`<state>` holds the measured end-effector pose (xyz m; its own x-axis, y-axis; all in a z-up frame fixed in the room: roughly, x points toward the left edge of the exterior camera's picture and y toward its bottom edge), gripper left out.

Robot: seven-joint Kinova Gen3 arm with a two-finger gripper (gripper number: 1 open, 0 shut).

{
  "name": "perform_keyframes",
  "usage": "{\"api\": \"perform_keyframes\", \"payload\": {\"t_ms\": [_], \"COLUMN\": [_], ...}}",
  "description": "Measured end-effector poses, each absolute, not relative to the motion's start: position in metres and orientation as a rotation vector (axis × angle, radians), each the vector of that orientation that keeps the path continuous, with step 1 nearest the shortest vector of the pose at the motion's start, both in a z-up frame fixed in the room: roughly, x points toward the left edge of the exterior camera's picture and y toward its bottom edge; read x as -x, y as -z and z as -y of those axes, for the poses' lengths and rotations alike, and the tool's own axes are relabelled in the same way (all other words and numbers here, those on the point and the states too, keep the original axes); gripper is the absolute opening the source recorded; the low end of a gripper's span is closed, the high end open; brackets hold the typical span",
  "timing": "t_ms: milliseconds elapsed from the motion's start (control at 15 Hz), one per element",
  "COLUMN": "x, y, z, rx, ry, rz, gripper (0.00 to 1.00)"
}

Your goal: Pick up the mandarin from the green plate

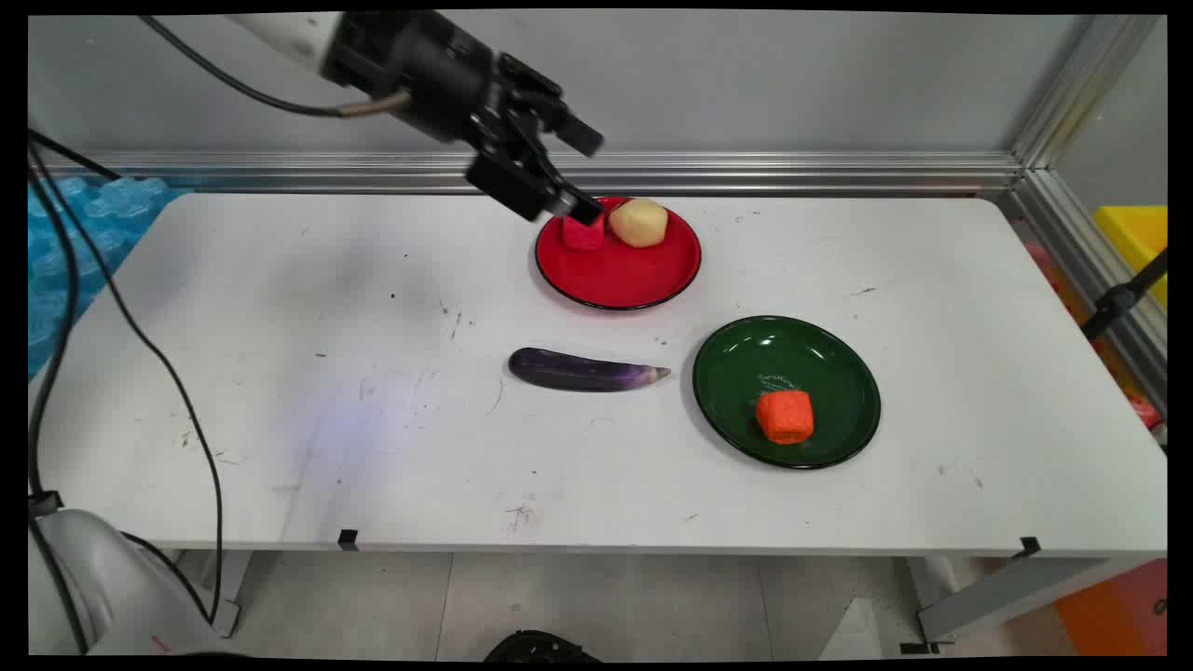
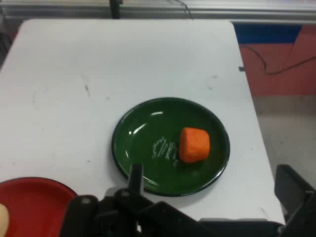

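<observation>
Hovering over the far rim of the red plate (image 1: 617, 275), the end effector (image 1: 589, 172) has its fingers spread wide and grips nothing. On that plate, a pink-red cube (image 1: 583, 233) sits just below the lower fingertip, with a pale potato (image 1: 638, 223) touching the cube's right side. Near the red plate's front lies a purple eggplant (image 1: 585, 370) on the white counter (image 1: 280, 373). Right of the eggplant, a green plate (image 1: 736, 373) carries an orange block (image 1: 785, 416).

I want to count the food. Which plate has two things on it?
The red plate at the back: it holds a pink block and a potato. The green plate holds one.
</observation>
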<state>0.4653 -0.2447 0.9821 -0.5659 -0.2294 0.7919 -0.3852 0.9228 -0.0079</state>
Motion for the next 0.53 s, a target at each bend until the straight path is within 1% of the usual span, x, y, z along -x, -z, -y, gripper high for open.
{"api": "perform_keyframes", "payload": {"t_ms": [533], "x": [-0.386], "y": [-0.935], "z": [0.269], "rx": [-0.401], "ry": [-0.216], "rz": [2.305], "gripper": [1.00]}}
